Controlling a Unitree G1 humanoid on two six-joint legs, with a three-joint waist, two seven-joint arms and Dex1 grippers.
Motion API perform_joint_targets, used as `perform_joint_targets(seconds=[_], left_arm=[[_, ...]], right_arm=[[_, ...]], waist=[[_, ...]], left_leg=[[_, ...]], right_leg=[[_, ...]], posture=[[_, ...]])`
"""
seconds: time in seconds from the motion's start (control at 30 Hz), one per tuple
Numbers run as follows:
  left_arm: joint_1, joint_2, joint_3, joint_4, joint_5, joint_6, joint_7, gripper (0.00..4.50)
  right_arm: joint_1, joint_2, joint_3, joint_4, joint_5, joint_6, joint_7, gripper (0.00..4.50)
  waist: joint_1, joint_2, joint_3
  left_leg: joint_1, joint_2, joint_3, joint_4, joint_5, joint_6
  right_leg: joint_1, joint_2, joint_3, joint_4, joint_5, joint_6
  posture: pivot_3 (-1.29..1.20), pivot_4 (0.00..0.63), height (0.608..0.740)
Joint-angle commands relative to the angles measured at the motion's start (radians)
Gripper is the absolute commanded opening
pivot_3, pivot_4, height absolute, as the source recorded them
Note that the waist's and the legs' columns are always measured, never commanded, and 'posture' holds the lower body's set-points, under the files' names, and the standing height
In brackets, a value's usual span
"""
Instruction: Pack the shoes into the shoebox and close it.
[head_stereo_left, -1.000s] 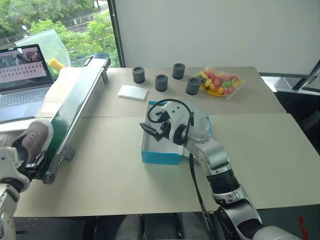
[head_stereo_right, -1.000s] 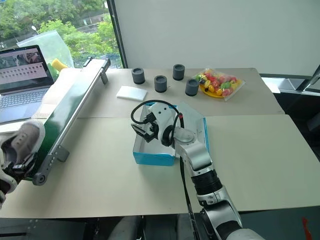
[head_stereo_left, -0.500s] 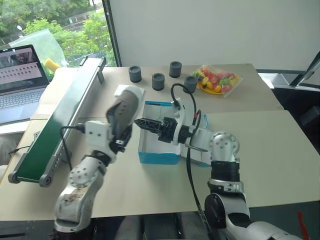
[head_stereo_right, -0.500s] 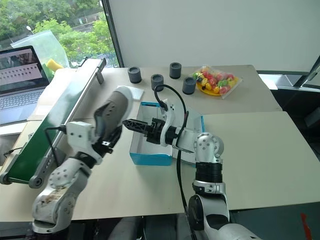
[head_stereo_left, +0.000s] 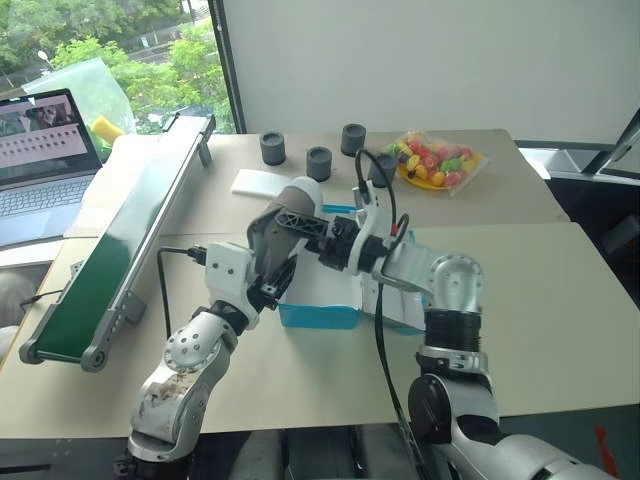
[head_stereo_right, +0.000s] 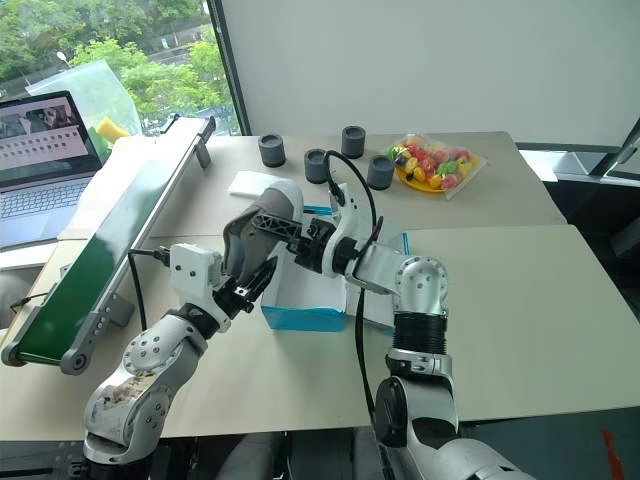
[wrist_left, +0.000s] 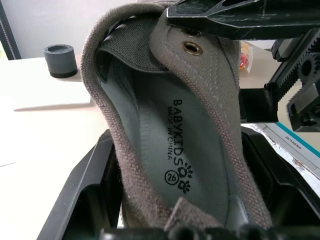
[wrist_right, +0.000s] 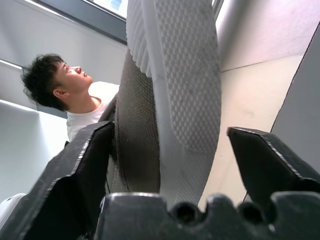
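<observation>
Beyond the far edge of the beige table (head_stereo_left: 520, 300) stand a white wall and a window full of green trees. Along the left edge a green conveyor (head_stereo_left: 110, 260) runs from the far corner toward the near one, with a laptop (head_stereo_left: 45, 150) beyond it. Four dark cylinders (head_stereo_left: 318, 162) line the far edge, a white pad (head_stereo_left: 255, 183) lies in front of them, and a bag of coloured sweets (head_stereo_left: 440, 162) sits toward the far right corner. The right half and the near strip of the table lie bare.

The shoebox (head_stereo_left: 320, 310) sits open in the middle of the table, blue walls up, its lid laid back to the right. Over its left wall my left gripper (head_stereo_right: 248, 285) holds one of the shoes (head_stereo_left: 285, 225), clamped across the heel end, toe raised toward the far edge; the wrist view looks into the shoe along the insole. My right gripper (head_stereo_left: 318, 235) has its fingers either side of the toe end, one finger (wrist_left: 240, 20) against the eyelet flap, jaws spread about the shoe's width; I cannot tell whether they press it.

A second ago my left arm was out at the near left corner with the shoe, and my right gripper hung alone over the box. A person shows in the right wrist view behind the sole.
</observation>
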Motion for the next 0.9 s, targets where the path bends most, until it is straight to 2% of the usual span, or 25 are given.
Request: perform_joint_targets(seconds=[0.03,0.2,0.27,0.37,0.43,0.53,0.6,0.73,0.9], left_arm=[[-0.022,0.006,0.016,-0.037,0.003,-0.008,-0.001,2.69],[-0.031,0.008,0.016,-0.034,0.006,-0.002,0.000,2.69],[-0.027,0.013,0.007,-0.033,0.014,-0.001,-0.001,2.69],[-0.016,0.024,-0.010,-0.033,0.036,-0.015,-0.004,2.69],[-0.011,0.027,-0.015,-0.032,0.044,-0.030,-0.011,3.49],[-0.008,0.024,-0.017,-0.040,0.042,-0.035,-0.018,4.47],[-0.006,0.025,-0.018,-0.044,0.044,-0.034,-0.020,4.47],[0.032,0.053,0.002,-0.071,0.038,-0.025,-0.038,4.47],[0.100,0.121,0.054,-0.116,0.000,-0.013,-0.097,4.47]], right_arm=[[-0.054,0.102,0.027,-0.036,0.048,-0.032,-0.008,2.74],[-0.047,0.100,0.056,-0.043,0.075,-0.043,-0.021,1.09],[-0.045,0.106,0.059,-0.041,0.098,-0.037,-0.026,0.63],[-0.043,0.122,0.049,-0.043,0.167,-0.021,-0.024,0.57],[-0.043,0.125,0.039,-0.044,0.207,-0.028,-0.035,0.55],[-0.054,0.126,0.015,-0.017,0.248,-0.069,-0.081,0.55],[-0.066,0.107,0.024,-0.007,0.209,-0.117,-0.109,0.55],[-0.144,0.010,0.052,0.063,0.028,-0.253,-0.146,0.55],[-0.277,-0.117,0.012,0.239,-0.081,-0.264,-0.186,0.55]], waist=[[0.000,0.000,0.000],[0.000,0.000,0.000],[0.000,0.000,0.000],[0.000,0.000,0.000],[0.000,0.000,0.000],[0.000,0.000,0.000],[0.001,0.000,0.000],[-0.006,0.001,0.000],[-0.001,0.001,0.001]], left_leg=[[0.000,0.000,0.000,0.000,0.000,0.000],[0.000,0.000,0.000,0.000,0.000,0.000],[0.000,0.000,0.000,0.000,0.000,0.000],[0.000,0.000,0.000,0.000,0.000,0.000],[0.000,0.000,0.000,0.000,0.000,0.000],[0.000,0.000,0.000,0.000,0.000,0.000],[0.000,0.000,0.000,0.000,0.000,0.000],[0.000,0.000,0.001,0.000,0.000,0.000],[-0.001,0.000,0.001,0.000,0.000,0.000]], right_leg=[[0.000,0.000,0.000,0.000,0.000,0.000],[0.000,0.000,0.000,0.000,0.000,0.000],[0.000,0.000,0.000,0.000,0.000,0.000],[0.000,0.000,0.000,0.000,0.000,0.000],[0.000,0.000,0.000,0.000,0.000,0.000],[0.000,0.000,0.000,0.000,0.000,0.000],[0.000,0.000,0.000,0.000,0.000,0.000],[0.000,0.000,0.000,0.000,0.000,0.000],[-0.001,0.001,0.000,0.000,0.000,0.000]], posture=[[0.00,0.150,0.736],[0.00,0.150,0.736],[0.00,0.150,0.736],[0.00,0.150,0.736],[0.00,0.150,0.736],[0.00,0.150,0.736],[0.00,0.150,0.736],[0.00,0.150,0.736],[0.00,0.150,0.736]])
